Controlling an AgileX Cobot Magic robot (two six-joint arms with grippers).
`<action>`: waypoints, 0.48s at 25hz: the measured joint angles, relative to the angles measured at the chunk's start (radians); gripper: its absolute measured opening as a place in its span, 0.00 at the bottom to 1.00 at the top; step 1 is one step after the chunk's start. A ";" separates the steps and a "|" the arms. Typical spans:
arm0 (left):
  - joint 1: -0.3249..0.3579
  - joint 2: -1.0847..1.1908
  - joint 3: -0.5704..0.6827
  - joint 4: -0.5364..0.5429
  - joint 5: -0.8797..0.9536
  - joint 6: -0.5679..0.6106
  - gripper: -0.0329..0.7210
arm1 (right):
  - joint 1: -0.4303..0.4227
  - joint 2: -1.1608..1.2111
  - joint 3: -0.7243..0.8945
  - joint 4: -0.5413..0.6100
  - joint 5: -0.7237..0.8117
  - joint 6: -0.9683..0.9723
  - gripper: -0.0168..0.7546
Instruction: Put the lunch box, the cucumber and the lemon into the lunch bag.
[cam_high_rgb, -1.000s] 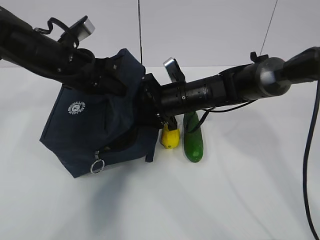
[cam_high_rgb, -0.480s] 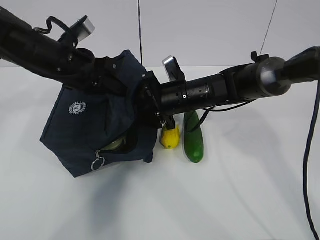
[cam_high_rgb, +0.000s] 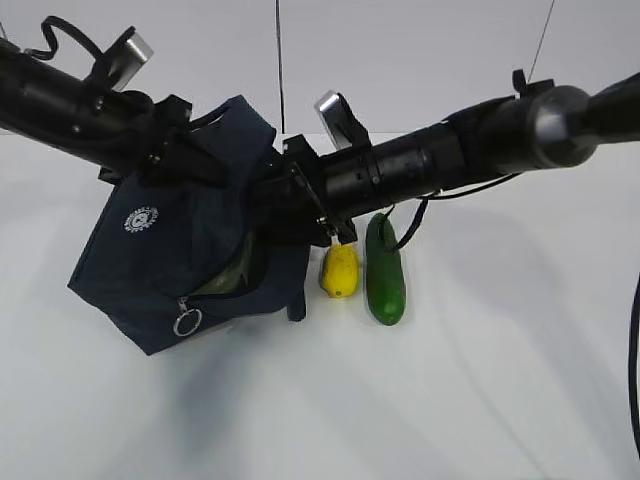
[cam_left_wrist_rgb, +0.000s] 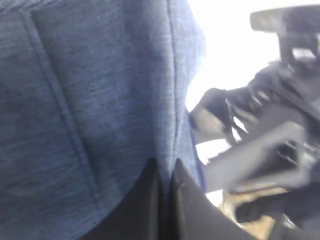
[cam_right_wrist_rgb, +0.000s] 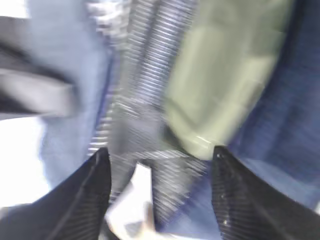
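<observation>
The navy lunch bag (cam_high_rgb: 170, 250) rests tilted on the table, its silver ring pull (cam_high_rgb: 185, 322) at the low front. My left gripper (cam_left_wrist_rgb: 165, 170) is shut on a fold of the bag's fabric (cam_left_wrist_rgb: 100, 100) near the top. The pale green lunch box (cam_high_rgb: 228, 280) shows through the bag's open mouth. My right gripper (cam_right_wrist_rgb: 160, 155) stands open inside that mouth, with the lunch box lid (cam_right_wrist_rgb: 225, 80) just beyond its tips and a white label between the fingers. The yellow lemon (cam_high_rgb: 340, 270) and the dark green cucumber (cam_high_rgb: 385, 285) lie side by side on the table right of the bag.
The right arm (cam_high_rgb: 430, 160) stretches across from the right, passing over the lemon and cucumber. The left arm (cam_high_rgb: 70, 105) comes in from the upper left. White table (cam_high_rgb: 450, 400) spreads in front and to the right. A cable (cam_high_rgb: 632, 330) hangs at the right edge.
The left arm has pulled the bag up and a little left, widening its mouth. The lunch box now shows inside. The right arm has risen slightly.
</observation>
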 joint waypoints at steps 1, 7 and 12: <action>0.011 0.000 0.000 -0.005 0.015 0.000 0.04 | 0.000 -0.014 -0.011 -0.040 -0.002 0.017 0.63; 0.046 0.000 0.000 -0.019 0.085 0.000 0.04 | 0.002 -0.055 -0.077 -0.230 -0.006 0.135 0.63; 0.056 0.002 0.000 -0.026 0.122 0.000 0.04 | 0.002 -0.097 -0.133 -0.449 -0.009 0.269 0.63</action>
